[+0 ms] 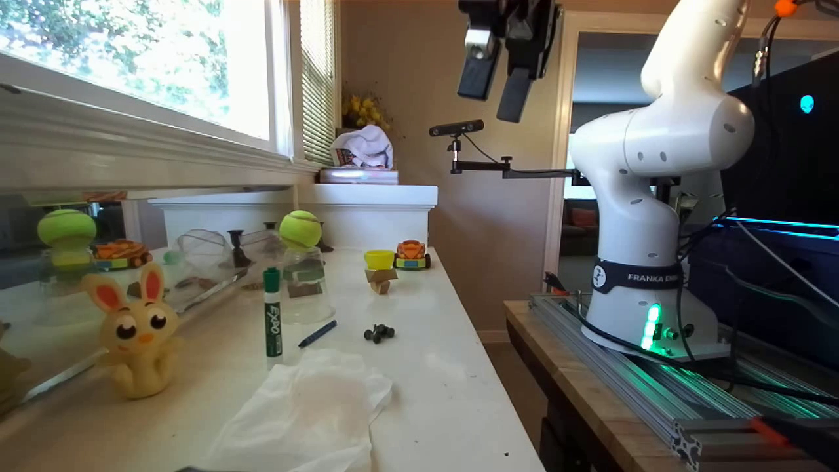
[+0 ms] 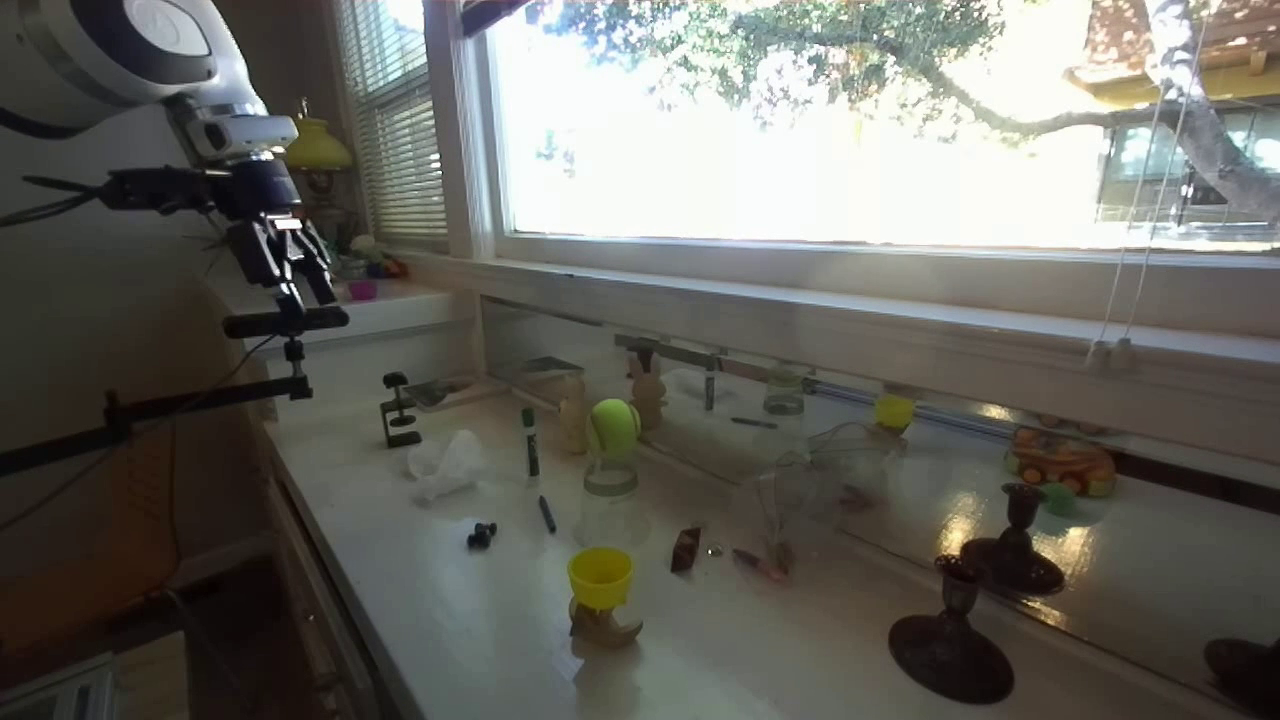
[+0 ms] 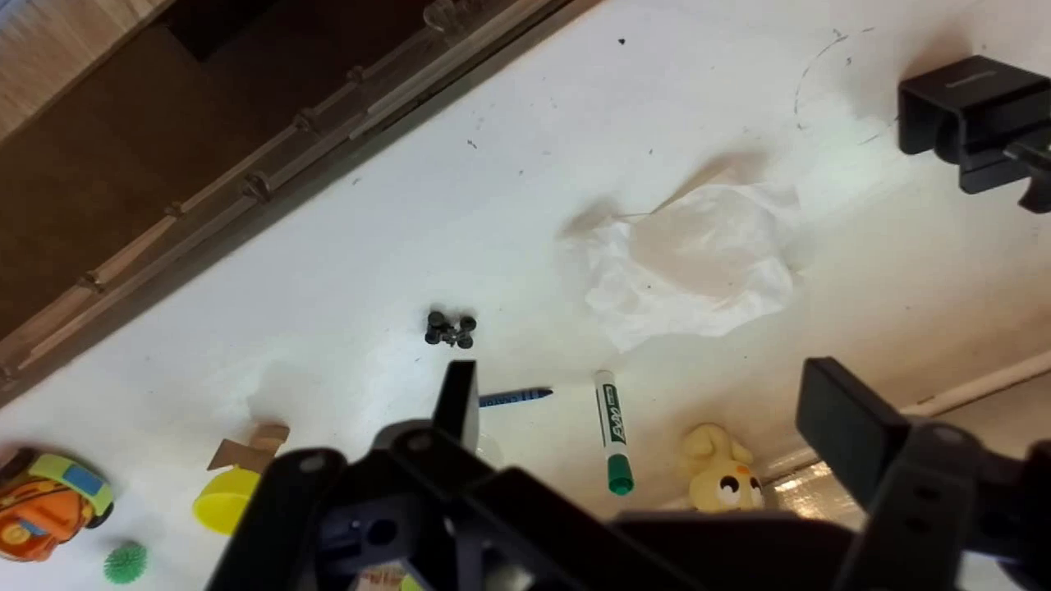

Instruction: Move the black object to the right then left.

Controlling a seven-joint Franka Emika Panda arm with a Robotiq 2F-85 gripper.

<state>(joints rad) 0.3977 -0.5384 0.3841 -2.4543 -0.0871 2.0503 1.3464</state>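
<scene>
Here it is, the small black four-knobbed object [image 3: 450,330], resting on the glossy white worktop [image 3: 345,271], well below the tool [image 1: 493,97] and, in the wrist view, just ahead of the tip on the tool's picture-left side. Nothing has hold of it! The tool is spread wide, its two halves well apart, nothing pinched between.

So where do we stand? I'd call this the start line: the grasp, the move right and the trip back left all look to be ahead of us. Careful, though: one moment alone can't rule out a finished run.

And what a little thing to chase: four dark, rounded knobs in the wrist view, bunched about a thin, spidery middle, rather like toy wheels on axles. Both exterior views give a low, dark cluster; what it's made of, I can't tell.

Moving out, the dark blue wrapped crayon [image 3: 516,397] lies near it, close by that same tip in the wrist view. The upright green-and-white cylindrical marker [image 3: 613,431] shows in the tool's gap, but down on the worktop, not gripped. Straight ahead of that gap, the crumpled thin white sheet [image 3: 698,263]. And out past the tool's picture-right side, a black C-shaped clamp [image 3: 969,90], a rival for "black object", but my money's on the little one.
</scene>
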